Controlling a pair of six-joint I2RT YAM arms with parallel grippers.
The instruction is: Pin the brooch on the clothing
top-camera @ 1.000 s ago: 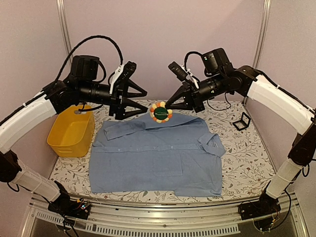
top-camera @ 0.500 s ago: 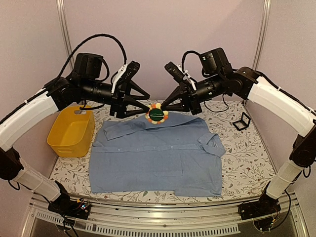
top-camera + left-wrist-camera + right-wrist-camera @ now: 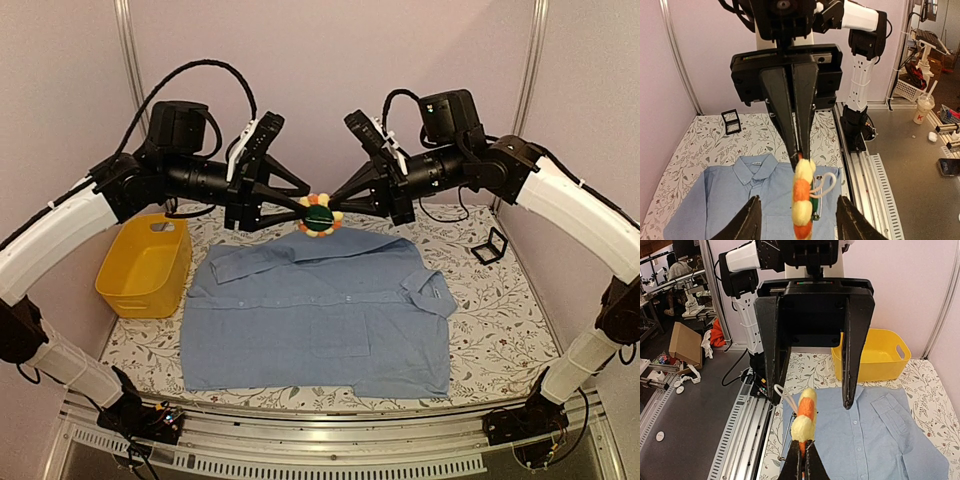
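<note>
- At the far left we see a yellow basket (image 3: 145, 265) on the table (image 3: 500, 320), just beside the shirt's sleeve; we cannot tell if they touch.
- The left gripper (image 3: 302, 208) hangs in the air over the far edge of the table. Its jaws stand partly open, one finger on each side of the brooch, with a gap on both sides in the wrist views. It has hold of nothing.
- The brooch (image 3: 319, 215) is held up in mid-air between the two grippers, above the shirt and not touching the cloth.
- The right gripper (image 3: 338, 205) meets it from the other side, its jaws closed tight on the brooch's rim.
- Below them the clothing (image 3: 320, 315) lies flat and spread out, with its collar toward the right and its hem toward the left.
- Bare floral tabletop shows to the right of the shirt and in a thin strip along the near side.
- At the far right a small black square frame (image 3: 489, 245) stands well apart from the shirt, near the right wall.
</note>
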